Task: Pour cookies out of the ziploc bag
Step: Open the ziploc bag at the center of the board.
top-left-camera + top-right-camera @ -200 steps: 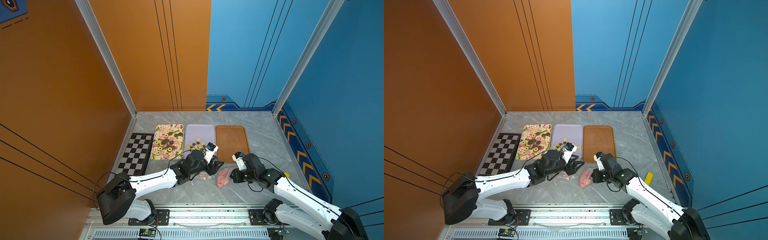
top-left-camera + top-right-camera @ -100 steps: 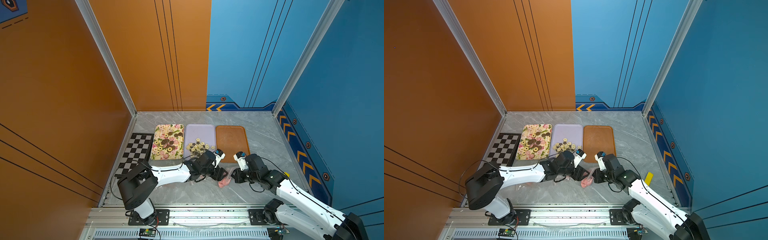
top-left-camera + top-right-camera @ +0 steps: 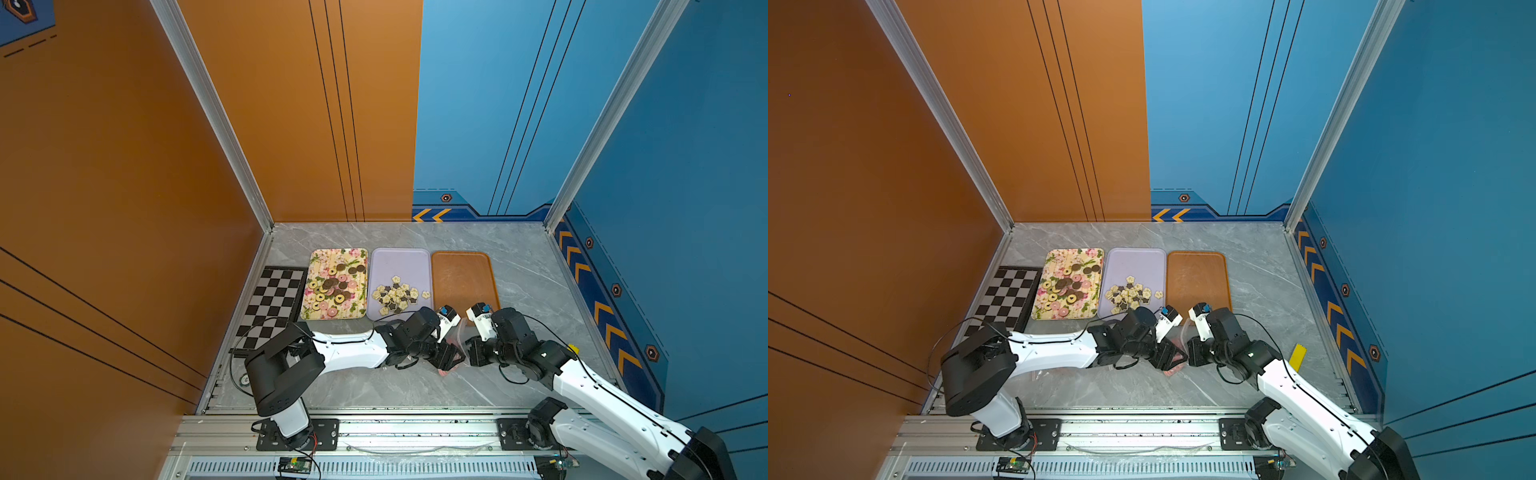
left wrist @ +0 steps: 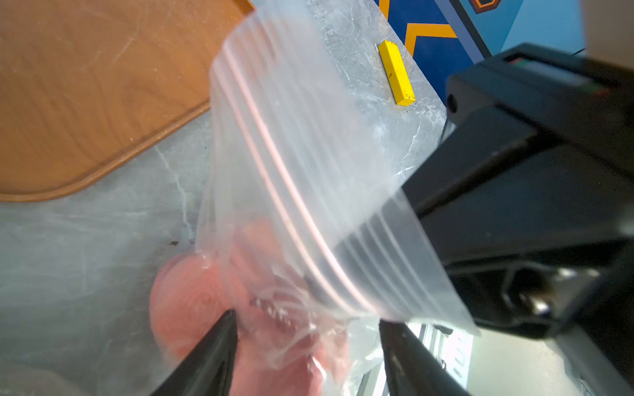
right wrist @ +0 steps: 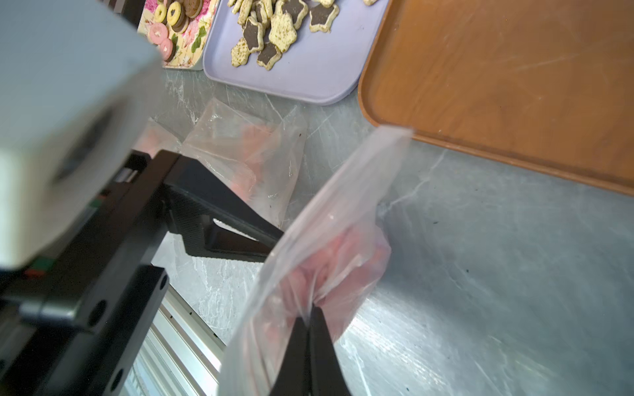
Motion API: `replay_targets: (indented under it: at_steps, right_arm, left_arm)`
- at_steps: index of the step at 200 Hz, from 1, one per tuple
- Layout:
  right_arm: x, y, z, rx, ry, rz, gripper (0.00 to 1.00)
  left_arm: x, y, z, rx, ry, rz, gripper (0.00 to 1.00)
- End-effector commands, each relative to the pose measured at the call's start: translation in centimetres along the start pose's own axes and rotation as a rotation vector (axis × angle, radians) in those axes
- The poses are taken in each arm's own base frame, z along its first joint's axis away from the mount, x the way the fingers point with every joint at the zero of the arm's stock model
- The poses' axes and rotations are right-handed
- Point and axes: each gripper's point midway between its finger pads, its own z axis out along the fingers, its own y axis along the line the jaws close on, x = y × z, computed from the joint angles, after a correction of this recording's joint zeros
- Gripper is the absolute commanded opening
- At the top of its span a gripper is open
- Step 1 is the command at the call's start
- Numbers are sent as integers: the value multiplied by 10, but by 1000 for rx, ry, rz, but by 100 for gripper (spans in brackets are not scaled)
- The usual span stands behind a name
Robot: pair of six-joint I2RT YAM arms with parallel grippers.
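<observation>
Right of centre, low in a top view, the right gripper (image 5: 310,317) pinches the ziploc bag (image 3: 462,332) of pink cookies (image 4: 192,298). The left gripper (image 4: 307,319) straddles it, jaws spread.

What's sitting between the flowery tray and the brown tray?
A lilac tray, holding a heap of cream and dark star-shaped cookies, lies between the flowery tray and the brown tray. Both top views show it.

Brown tray (image 3: 461,278) lies bare; star cookies (image 3: 395,295) crowd the lilac tray (image 3: 401,262).
</observation>
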Motion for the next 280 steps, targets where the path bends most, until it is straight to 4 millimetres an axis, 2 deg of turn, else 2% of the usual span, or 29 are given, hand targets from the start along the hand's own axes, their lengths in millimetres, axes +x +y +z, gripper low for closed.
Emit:
replay_targets:
  at_steps: [1,23,62,82,97,132,157,183,198,220,247,274,280]
  right_arm:
    - [0,11,-1,-57,-8,-37,0]
    - [3,9,0,-43,-2,-35,0]
    - [8,7,2,-33,18,-31,0]
    - [7,7,1,-26,13,-35,0]
    - [7,5,0,-14,10,-32,0]
    - [7,1,-2,18,5,-12,0]
    - [7,-26,-10,176,0,49,0]
    - [12,-46,-18,299,9,91,0]
    - [12,-47,-20,299,-9,105,0]
    - [10,-44,-25,284,-37,110,0]
    - [10,-43,-25,275,-44,107,0]
    - [0,-28,-19,188,-95,65,0]
    - [-4,-25,-18,168,-109,55,13]
  left_arm:
    - [-10,-3,1,-8,-33,28,59]
    - [-14,0,-4,-32,-57,38,45]
    - [-19,-1,-12,-30,-95,60,31]
    - [-17,0,-10,-19,-91,64,9]
    - [-18,0,-10,-20,-94,67,0]
    - [-17,5,-12,-46,-102,64,0]
    - [-18,14,-19,-99,-133,51,0]
    - [-19,40,-35,-208,-190,-18,0]
    - [-17,60,-41,-261,-203,-71,0]
    - [-13,74,-42,-283,-199,-120,0]
    - [-12,75,-38,-276,-186,-124,0]
    - [-15,55,-31,-165,-181,-86,0]
    - [-15,52,-29,-142,-179,-80,0]
